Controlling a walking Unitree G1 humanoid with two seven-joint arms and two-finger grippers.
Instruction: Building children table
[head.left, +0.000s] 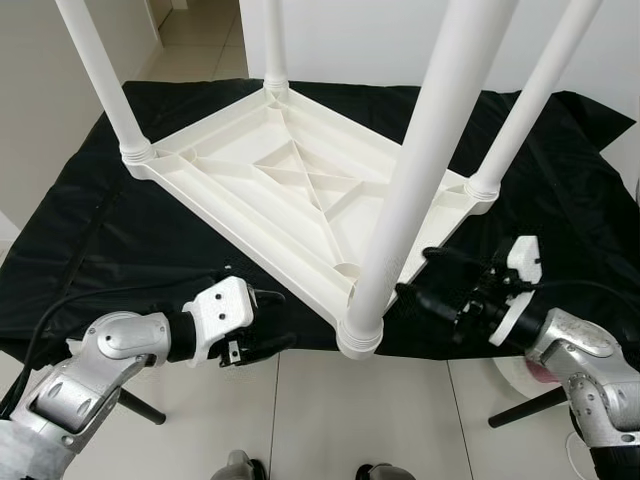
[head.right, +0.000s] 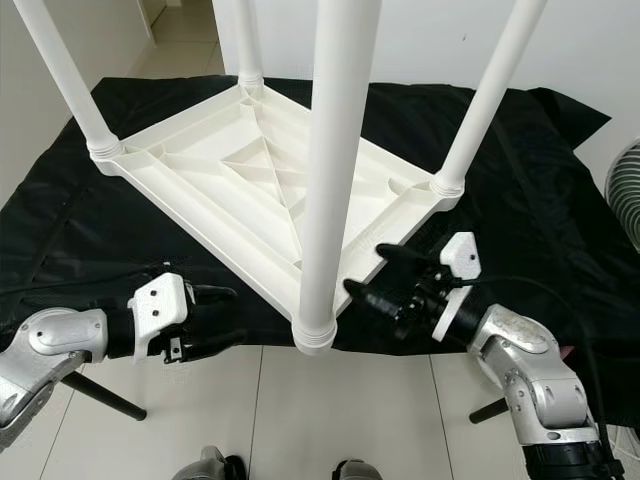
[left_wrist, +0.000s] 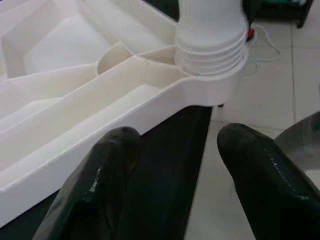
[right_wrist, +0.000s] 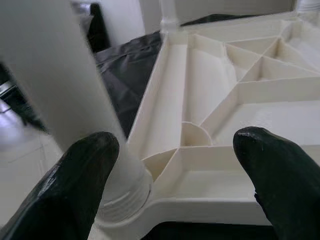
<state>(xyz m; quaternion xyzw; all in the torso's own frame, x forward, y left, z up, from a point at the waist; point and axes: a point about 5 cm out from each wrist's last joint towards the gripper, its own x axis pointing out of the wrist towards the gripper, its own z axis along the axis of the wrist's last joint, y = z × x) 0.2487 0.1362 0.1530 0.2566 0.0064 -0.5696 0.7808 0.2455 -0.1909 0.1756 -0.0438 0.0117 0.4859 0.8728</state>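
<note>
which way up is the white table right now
Upside down. The white children's table lies with its ribbed underside facing up on the black cloth, and its four legs point upward.

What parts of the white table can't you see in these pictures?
- The tops of the legs: the near leg and the others are cut off by the top edge of the eye views.
- The tabletop face of the upside-down table: it lies against the black cloth.
- How tightly the near leg sits in its socket: cannot tell.
</note>
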